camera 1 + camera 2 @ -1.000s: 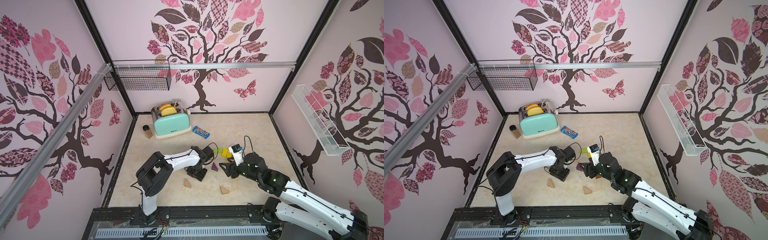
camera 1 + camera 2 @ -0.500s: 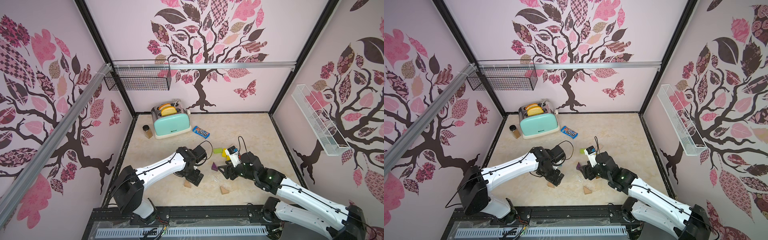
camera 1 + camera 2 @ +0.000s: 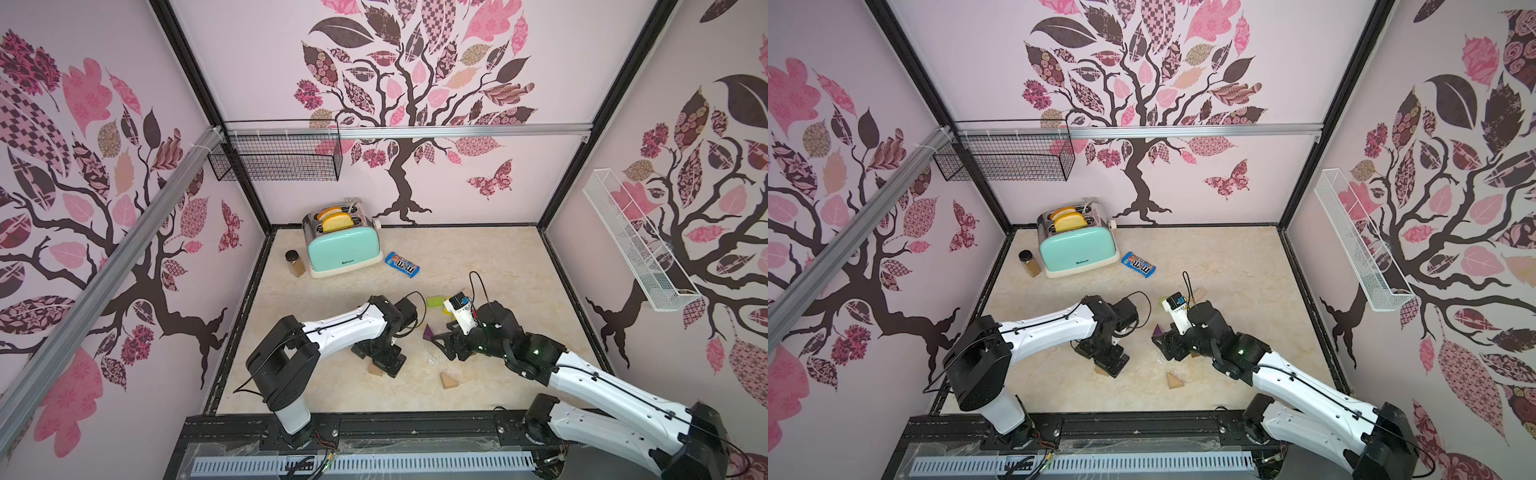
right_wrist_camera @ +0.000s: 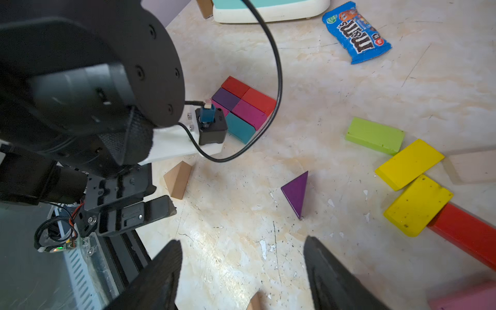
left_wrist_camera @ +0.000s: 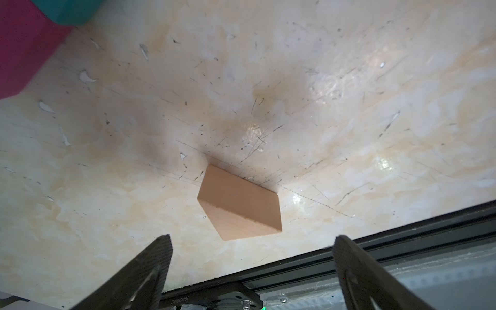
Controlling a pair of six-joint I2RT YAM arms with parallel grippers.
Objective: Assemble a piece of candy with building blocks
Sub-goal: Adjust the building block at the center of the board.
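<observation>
Wooden building blocks are spread over the middle of the marbled bench (image 4: 349, 88). A compact slab (image 4: 243, 107) of red, purple, magenta and teal pieces is laid edge to edge, partly hidden behind the left arm's wrist. It is judged to be the body of the candy, so the work is taken as roughly half done.

The twisted wrapper ends appear to be left. A purple triangle (image 4: 295, 193) is set alone, well apart from the slab. A tan triangle (image 5: 240, 208) rests on the bench just ahead of the left gripper (image 5: 252, 239), whose jaws are spread wide with nothing between them. A second tan triangle (image 3: 449, 380) is seen nearer the front edge.

The right gripper (image 4: 241, 241) is likewise parted and empty, and is pointed toward the purple triangle. A green block (image 4: 374, 135), two yellow blocks (image 4: 408, 163) and a long red piece (image 4: 467, 236) lie unused to one side.
</observation>
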